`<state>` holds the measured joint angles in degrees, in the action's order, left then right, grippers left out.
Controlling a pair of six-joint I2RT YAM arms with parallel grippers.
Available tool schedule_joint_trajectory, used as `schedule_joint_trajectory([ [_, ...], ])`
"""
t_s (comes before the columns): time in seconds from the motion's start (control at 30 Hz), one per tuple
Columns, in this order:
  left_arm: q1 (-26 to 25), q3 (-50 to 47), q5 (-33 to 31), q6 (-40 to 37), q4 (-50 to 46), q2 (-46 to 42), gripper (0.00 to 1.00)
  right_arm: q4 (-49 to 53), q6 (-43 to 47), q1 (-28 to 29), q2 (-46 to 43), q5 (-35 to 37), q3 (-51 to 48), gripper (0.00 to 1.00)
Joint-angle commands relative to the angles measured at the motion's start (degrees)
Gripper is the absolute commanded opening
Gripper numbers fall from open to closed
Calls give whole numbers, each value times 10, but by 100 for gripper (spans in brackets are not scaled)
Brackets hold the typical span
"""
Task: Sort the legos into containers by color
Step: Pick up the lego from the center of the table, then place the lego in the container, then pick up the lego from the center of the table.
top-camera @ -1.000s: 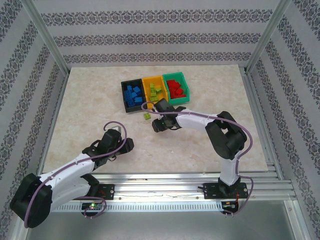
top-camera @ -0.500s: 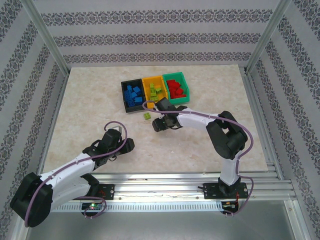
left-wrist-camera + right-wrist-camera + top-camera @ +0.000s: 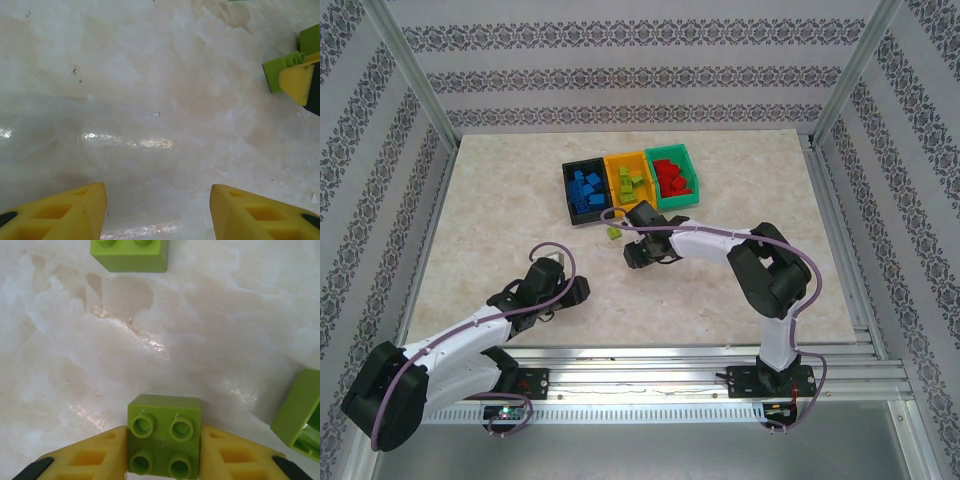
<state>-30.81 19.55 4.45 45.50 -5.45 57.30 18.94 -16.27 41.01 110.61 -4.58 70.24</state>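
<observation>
Held in the right gripper (image 3: pixel 164 452): a lime green brick (image 3: pixel 164 422), jaws closed on it with one yellow pad flat against each opposite side. Square two-by-two, so no long axis to speak of; four studs facing up at the wrist camera, sides parallel to the pads. Glossy and sharp-edged, with a faint scuff between the studs. Cannot tell whether resting on the tabletop (image 3: pixel 500 200) or lifted just off it.

Straight ahead of these jaws, well apart: a second lime brick (image 3: pixel 130 252), studs up, near face square across the line of the jaws, far part cut off by the frame. Off to their right, near: a third lime brick (image 3: pixel 300 412), tipped over, hollow underside showing. Bare marbled surface between all three.

Farther ahead, seen from above: black bin (image 3: pixel 566 190) with blue bricks (image 3: pixel 587 188), orange-yellow bin (image 3: pixel 623 156) with lime pieces (image 3: pixel 632 182), teal bin (image 3: pixel 697 178) with red bricks (image 3: pixel 672 178); set side by side, long sides running away from the arms.

On the left gripper (image 3: pixel 157 200), jaws spread wide with nothing between them, over open tabletop well apart from the bins, free room on every side.
</observation>
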Motion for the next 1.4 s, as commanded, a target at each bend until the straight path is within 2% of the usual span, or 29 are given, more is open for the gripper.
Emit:
schedule_joint_trajectory([
  [0.0,-7,-7,4,7,20,3,57,14,9,-5,1,-7,25,34],
  [0.3,-8,-1,6,10,20,13,57,15,2,-76,21,-56,154,34],
  [0.57,-7,4,7,15,14,12,57,12,-20,-125,134,-77,332,35],
  [0.77,-7,11,8,17,-1,6,57,37,-27,-138,201,-76,432,50],
  [0.93,-8,7,5,20,-4,2,57,16,-26,-137,164,-81,380,54],
  [1.13,-8,18,8,16,13,29,57,-29,-18,-136,55,-92,232,54],
  [1.37,-8,77,21,-8,25,111,58,-58,0,-135,-83,-76,54,54],
])
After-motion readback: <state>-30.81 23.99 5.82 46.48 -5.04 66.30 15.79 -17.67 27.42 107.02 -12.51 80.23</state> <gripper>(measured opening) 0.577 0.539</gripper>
